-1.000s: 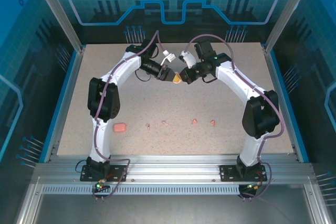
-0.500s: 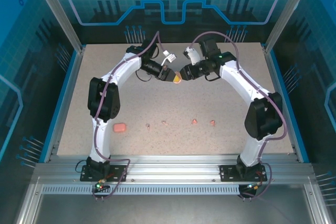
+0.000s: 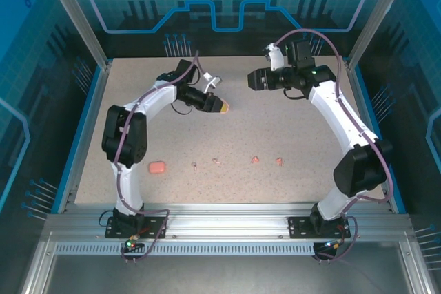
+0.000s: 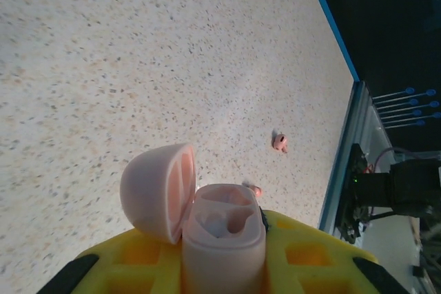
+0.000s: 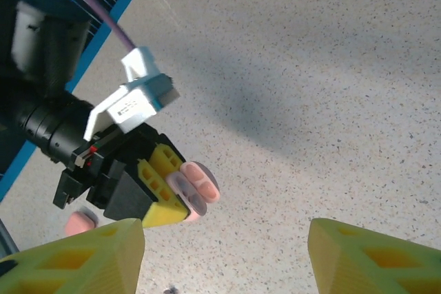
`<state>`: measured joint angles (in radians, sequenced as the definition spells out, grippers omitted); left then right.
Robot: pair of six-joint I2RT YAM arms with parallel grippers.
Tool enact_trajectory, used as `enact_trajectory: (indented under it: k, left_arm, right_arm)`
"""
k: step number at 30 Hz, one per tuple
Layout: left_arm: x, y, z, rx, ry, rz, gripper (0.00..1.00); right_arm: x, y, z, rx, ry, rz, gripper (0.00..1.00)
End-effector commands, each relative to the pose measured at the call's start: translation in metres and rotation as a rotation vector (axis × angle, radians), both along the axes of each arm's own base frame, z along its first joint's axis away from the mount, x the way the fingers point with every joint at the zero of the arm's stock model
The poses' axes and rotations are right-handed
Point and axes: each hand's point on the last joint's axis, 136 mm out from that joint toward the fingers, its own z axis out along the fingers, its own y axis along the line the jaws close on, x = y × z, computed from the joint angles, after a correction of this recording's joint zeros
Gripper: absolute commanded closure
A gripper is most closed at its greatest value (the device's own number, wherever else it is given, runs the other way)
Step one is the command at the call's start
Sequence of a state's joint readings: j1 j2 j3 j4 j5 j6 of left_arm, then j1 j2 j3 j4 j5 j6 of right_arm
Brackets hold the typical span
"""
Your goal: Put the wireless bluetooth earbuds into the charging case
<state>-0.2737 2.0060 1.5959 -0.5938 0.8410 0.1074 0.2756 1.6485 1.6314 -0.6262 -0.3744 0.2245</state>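
My left gripper (image 3: 220, 107) hovers over the back middle of the table, shut on a pale pink charging case (image 4: 224, 239). The case's lid (image 4: 157, 191) is swung open to the left, and its two sockets face the camera. The right wrist view shows that same case (image 5: 195, 187) sticking out of the left gripper's yellow fingers (image 5: 160, 191). My right gripper (image 3: 253, 79) is open and holds nothing, a short way right of the case. Several tiny pink earbuds lie in a row near the front: (image 3: 195, 166), (image 3: 216, 161), (image 3: 255, 159), (image 3: 279, 161). One earbud (image 4: 280, 142) lies beyond the case.
A second, rounded-rectangular pink case (image 3: 158, 168) lies on the table at the front left, also seen as a blurred pink case (image 5: 81, 222) below the left gripper. Blue rails (image 3: 83, 135) edge the speckled table (image 3: 289, 122).
My right gripper has opened and drawn back to the right and up, away from the case. The left gripper has shifted slightly left, still holding the case.
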Motion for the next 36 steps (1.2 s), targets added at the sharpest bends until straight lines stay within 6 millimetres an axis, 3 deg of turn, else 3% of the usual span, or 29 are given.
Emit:
enact_trajectory:
  k: [1, 8, 16, 23, 28, 36]
  left_arm:
    - [0.008, 0.01, 0.023, -0.018, -0.113, 0.073, 1.0]
    - [-0.002, 0.026, 0.024, -0.014, -0.215, 0.182, 1.0]
    - [-0.012, 0.049, 0.029, -0.018, -0.36, 0.353, 1.0]
    - [-0.012, 0.062, 0.026, -0.037, -0.426, 0.463, 1.0]
    - [-0.01, 0.076, 0.025, -0.01, -0.479, 0.558, 1.0]
    - [-0.01, 0.09, 0.018, 0.016, -0.557, 0.653, 1.0]
  right_arm:
    - [-0.003, -0.005, 0.001, 0.04, 0.044, -0.049, 0.35]
    - [-0.011, -0.026, -0.029, -0.015, 0.146, -0.187, 0.34]
    - [-0.04, -0.029, -0.09, -0.085, 0.291, -0.253, 0.32]
    - [-0.069, 0.001, -0.129, -0.187, 0.337, -0.176, 0.32]
    - [-0.088, 0.03, -0.148, -0.278, 0.334, -0.089, 0.32]
    - [-0.112, 0.059, -0.171, -0.37, 0.337, -0.008, 0.33]
